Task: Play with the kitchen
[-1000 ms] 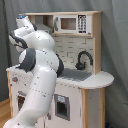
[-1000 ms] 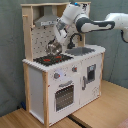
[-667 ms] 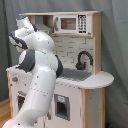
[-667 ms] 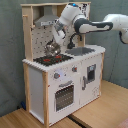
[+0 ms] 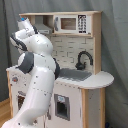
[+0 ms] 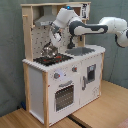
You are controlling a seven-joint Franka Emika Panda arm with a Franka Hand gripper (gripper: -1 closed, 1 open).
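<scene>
Kitchen [image 6: 60, 75] stands on wooden tabletops, arm reaching over its stovetop [image 6: 52, 59]. Gripper [image 6: 55, 39] hangs just above a small pot [image 6: 49, 49] there; grip state cannot be told, possibly holding its handle. Play looks mid-course; sink [image 6: 80, 50] and oven door [image 6: 65, 95] untouched.

Stovetop [image 6: 51, 59] behind arm, first exterior view
</scene>
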